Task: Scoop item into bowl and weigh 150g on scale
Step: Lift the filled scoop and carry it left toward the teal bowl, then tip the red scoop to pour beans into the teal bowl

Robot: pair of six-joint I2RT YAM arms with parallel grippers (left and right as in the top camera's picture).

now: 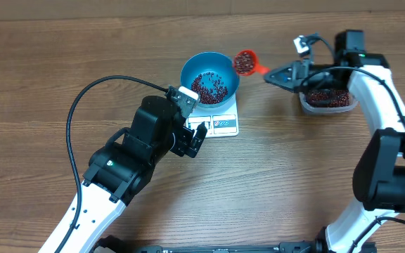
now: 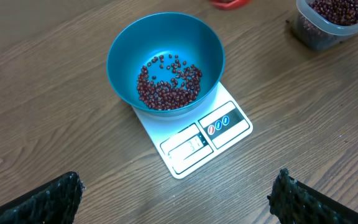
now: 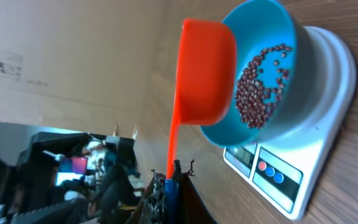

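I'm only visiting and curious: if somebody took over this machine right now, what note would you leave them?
Left tool: open, empty, hovering in front of the scale.
Right tool: shut on the scoop, which is full of beans and beside the bowl rim.
The bowl sits on the scale; the tub of beans is near the right arm.
Done: a thin layer of beans is in the bowl.
Left: tip the scoop in, read the display (unreadable here), and add more if it is short.

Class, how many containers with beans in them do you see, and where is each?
3. The blue bowl on the scale; the orange scoop beside the bowl's rim; the clear tub farther right, partly hidden.
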